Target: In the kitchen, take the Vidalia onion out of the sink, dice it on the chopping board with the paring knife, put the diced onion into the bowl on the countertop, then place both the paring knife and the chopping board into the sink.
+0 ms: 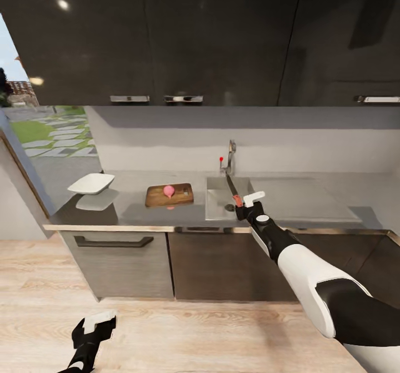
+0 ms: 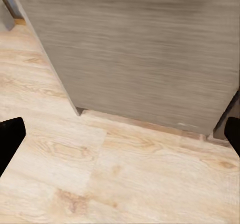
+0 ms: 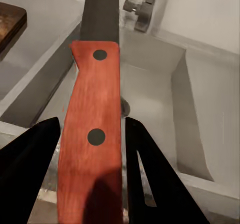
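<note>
On the bench (image 1: 139, 212), head view: the bowl (image 1: 91, 183) sits at the left end, interior empty; the chopping board (image 1: 169, 194) carries a pink piece. The right gripper (image 1: 243, 205) holds the paring knife (image 1: 231, 187) over the sink (image 1: 228, 204), blade pointing toward the tap (image 1: 229, 159).

Left wrist view: dark fingers (image 2: 10, 139) spread apart over wooden floor (image 2: 125, 174), holding nothing.

Right wrist view: fingers (image 3: 30, 159) clamp the red handle; the knife's long axis runs away over the basin.

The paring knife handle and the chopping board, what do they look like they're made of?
The paring knife handle looks like red-stained wood, going by its faint grain and two dark rivets. The chopping board looks like brown wood with a matte finish; its grain is too small to confirm.
</note>
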Available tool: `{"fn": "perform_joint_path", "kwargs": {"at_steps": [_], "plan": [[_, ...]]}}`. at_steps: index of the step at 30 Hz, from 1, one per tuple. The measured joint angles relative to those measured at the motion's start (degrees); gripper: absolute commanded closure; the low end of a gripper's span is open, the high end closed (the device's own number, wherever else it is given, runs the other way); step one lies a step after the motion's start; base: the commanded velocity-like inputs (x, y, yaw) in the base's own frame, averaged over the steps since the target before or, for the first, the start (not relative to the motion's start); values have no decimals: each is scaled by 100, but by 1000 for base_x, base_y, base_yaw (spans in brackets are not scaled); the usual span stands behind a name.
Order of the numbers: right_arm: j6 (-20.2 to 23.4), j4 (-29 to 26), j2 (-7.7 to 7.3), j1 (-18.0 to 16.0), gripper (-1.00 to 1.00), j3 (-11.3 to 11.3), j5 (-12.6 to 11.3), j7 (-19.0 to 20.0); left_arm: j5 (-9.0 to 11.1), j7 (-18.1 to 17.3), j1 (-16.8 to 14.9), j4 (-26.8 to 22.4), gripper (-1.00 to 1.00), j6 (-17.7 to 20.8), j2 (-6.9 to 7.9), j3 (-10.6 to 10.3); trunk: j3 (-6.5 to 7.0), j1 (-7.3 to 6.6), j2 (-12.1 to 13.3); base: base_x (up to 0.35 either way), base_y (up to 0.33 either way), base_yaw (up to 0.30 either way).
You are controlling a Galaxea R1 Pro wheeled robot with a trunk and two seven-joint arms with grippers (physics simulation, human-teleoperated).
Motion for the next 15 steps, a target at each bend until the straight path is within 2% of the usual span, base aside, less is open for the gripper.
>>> {"fn": "perform_joint_path", "kwargs": {"at_steps": [5, 15], "plan": [[-3, 15, 6, 0, 100, 7, 2, -5, 0, 0, 1, -5, -100, 25, 22, 0, 36, 0, 0, 262, 41, 209], [-3, 38, 13, -1, 100, 13, 18, -6, -1, 2, 1, -6, -100, 70, 58, -1, 102, 0, 0, 261, -84, 186]]}}
